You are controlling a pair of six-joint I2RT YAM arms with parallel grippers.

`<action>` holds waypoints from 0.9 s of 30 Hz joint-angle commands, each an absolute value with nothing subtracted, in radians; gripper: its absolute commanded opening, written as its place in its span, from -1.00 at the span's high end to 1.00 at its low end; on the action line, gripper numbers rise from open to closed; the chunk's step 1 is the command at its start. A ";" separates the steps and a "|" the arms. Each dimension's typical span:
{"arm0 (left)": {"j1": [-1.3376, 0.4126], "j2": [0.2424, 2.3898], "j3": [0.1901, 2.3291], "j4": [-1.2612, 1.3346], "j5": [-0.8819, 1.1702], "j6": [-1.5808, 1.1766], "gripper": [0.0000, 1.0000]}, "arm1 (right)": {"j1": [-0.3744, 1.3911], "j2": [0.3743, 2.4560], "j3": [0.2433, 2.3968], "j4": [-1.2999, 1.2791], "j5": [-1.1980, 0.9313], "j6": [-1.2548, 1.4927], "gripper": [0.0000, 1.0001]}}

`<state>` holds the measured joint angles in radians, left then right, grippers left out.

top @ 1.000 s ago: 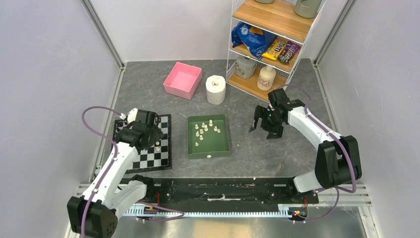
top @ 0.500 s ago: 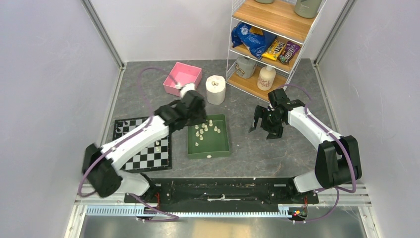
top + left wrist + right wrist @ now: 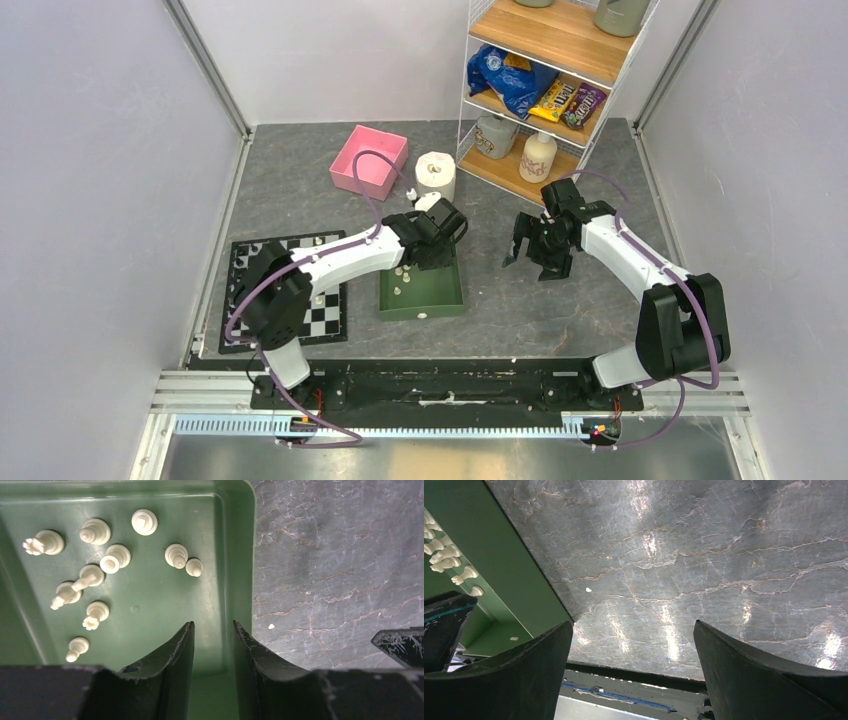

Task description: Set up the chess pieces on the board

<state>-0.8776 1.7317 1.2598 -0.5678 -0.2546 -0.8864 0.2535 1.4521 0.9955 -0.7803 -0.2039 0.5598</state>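
Observation:
Several cream-white chess pieces (image 3: 115, 558) lie in a green tray (image 3: 245, 555), mostly in one half of it; they also show in the top view (image 3: 405, 270). The checkered board (image 3: 330, 318) lies left of the tray with a few pieces (image 3: 318, 298) on it, partly hidden by my left arm. My left gripper (image 3: 432, 245) hovers over the tray's far part; in the left wrist view (image 3: 212, 625) its jaws stand a little apart with nothing between them. My right gripper (image 3: 528, 258) is wide open and empty over bare table right of the tray (image 3: 499, 565), as the right wrist view (image 3: 631, 625) shows.
A pink box (image 3: 368, 162) and a white paper roll (image 3: 435, 180) stand behind the tray. A wire shelf (image 3: 545, 90) with snack bags and bottles stands at the back right. A black rail (image 3: 450, 385) runs along the near edge.
My left arm has swung from over the board to the right and now reaches over the green tray. The right arm has not moved.

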 commanded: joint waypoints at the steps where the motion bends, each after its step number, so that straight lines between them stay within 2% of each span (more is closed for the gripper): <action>1: -0.880 1.769 1.295 -0.532 -0.271 -1.053 0.20 | 0.254 1.422 0.996 -0.780 -0.194 0.552 -0.98; 17: -0.880 1.842 1.333 -0.632 -0.411 -1.252 0.21 | 0.255 1.416 0.983 -0.778 -0.186 0.543 -0.99; 27: -0.880 1.889 1.361 -0.634 -0.428 -1.296 0.21 | 0.254 1.412 0.977 -0.779 -0.185 0.541 -0.99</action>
<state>-0.8776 1.8606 1.3182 -0.6273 -0.3729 -1.2274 0.2535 1.4441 0.9882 -0.7803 -0.2008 0.5556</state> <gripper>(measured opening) 0.396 0.993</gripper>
